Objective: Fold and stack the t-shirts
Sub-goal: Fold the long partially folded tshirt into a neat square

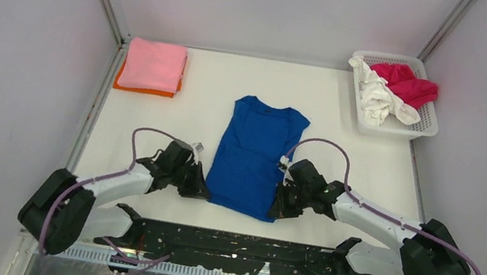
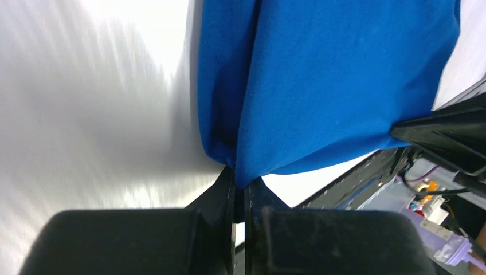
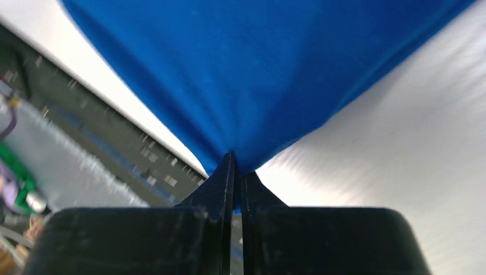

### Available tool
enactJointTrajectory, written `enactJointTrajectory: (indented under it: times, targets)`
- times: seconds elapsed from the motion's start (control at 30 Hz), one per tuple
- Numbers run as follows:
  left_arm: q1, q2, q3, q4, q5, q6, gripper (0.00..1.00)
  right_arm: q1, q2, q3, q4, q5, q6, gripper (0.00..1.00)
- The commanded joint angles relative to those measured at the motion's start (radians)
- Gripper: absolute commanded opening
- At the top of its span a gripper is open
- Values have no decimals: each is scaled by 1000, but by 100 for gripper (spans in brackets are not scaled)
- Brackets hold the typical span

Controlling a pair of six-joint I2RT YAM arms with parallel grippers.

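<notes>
White table (image 1: 153, 130) beneath everything. At its middle, a royal-blue t-shirt (image 1: 252, 157) laid lengthwise, collar toward the far end, hem toward the arm bases, directly between the two claws. In the far right corner, a white mesh basket (image 1: 396, 131), apart from the blue cloth. In the far left corner, a folded pink t-shirt (image 1: 152, 64) stacked on a folded orange t-shirt (image 1: 145, 90), only a thin orange strip showing along the near and left edges. Inside the basket, a crimson t-shirt (image 1: 407, 84) bunched at the far side and spilling over the right rim, beside a crumpled white t-shirt (image 1: 379, 103) draped over the left rim. Left gripper (image 1: 204, 193) low at the near left corner of the blue hem, jaws pressed together on a pinch of that fabric, the blue cloth fanning upward and away from the tips in the left wrist view, a lengthwise crease visible there. Right gripper (image 1: 278, 209) low at the near right corner of the same hem, jaws likewise squeezed tight on a gathered point of blue cloth, the fabric widening out from the tips in the right wrist view.
</notes>
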Motion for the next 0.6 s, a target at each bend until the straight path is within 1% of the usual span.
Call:
enactJointTrajectory:
  times: [0.0, 0.07, 0.13, 0.23, 0.3, 0.4, 0.47, 0.57]
  targets:
    - [-110, -250, -38, -235, -146, -33, 0, 69, -122, 4, -155, -208, 0, 5]
    - [-180, -387, -17, -335, -213, -52, 0, 89, -186, 30, -210, -238, -8, 5]
    - [-214, -517, -6, -396, -247, -73, 0, 95, -266, 76, -274, -238, -17, 6]
    - [-223, -674, 17, -424, -308, -86, 0, 94, -316, 132, -348, -206, -41, 6]
    - [-224, -736, 44, -409, -340, -81, 0, 92, -325, 173, -377, -173, -52, 6]
    - [-224, -730, 96, -374, -381, -55, 0, 74, -321, 224, -385, -131, -66, 6]
    - [-223, -681, 143, -374, -453, -39, 0, 43, -322, 252, -385, -87, -82, 6]
    - [-221, -581, 251, -404, -574, -20, 0, -31, -336, 287, -369, -45, -106, 6]
